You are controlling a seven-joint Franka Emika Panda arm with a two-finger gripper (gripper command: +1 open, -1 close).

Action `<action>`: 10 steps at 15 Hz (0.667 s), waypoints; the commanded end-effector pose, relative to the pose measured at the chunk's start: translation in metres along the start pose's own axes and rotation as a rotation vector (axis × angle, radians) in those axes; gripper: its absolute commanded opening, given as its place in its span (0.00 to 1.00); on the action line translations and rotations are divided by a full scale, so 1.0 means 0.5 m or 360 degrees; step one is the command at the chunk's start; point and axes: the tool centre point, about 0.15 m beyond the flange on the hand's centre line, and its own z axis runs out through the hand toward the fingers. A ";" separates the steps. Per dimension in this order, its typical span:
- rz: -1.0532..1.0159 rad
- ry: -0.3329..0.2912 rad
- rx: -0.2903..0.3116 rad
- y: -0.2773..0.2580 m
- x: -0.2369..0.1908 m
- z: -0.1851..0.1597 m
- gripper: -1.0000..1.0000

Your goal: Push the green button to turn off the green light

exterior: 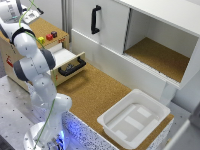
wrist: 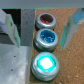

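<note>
Green button (wrist: 44,65) lit bright, so the light is on and the press is not yet done, by our reading. It sits at one end of a row of three round buttons, next to the blue button (wrist: 46,38), with the red button (wrist: 45,21) beyond that. All three are set in a cork-topped box.

In the exterior view that box stands at the far left, on top of the drawer unit; we make out small coloured cubes there, though the buttons are hidden behind the arm and the green one cannot be picked out.

Gripper (wrist: 39,32): fingers spread wide, holding nothing. One finger shows on each side of the row, and their midpoint lies over the blue button rather than the green one. We judge the camera is held looking straight down the row to line up the press, and that the hand must shift along the row toward the lit button before coming down.

Further out: drawer (exterior: 69,61) pulled open just right of the box; cabinet (exterior: 150,45) at far right, one door open; white tray (exterior: 134,118) near right, well apart from the buttons.
</note>
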 end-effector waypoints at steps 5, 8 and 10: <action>-0.0033 0.0263 0.0103 0.036 -0.071 0.094 0.00; -0.0043 0.0280 0.0129 0.037 -0.067 0.112 0.00; -0.0080 0.0302 0.0143 0.041 -0.047 0.121 0.00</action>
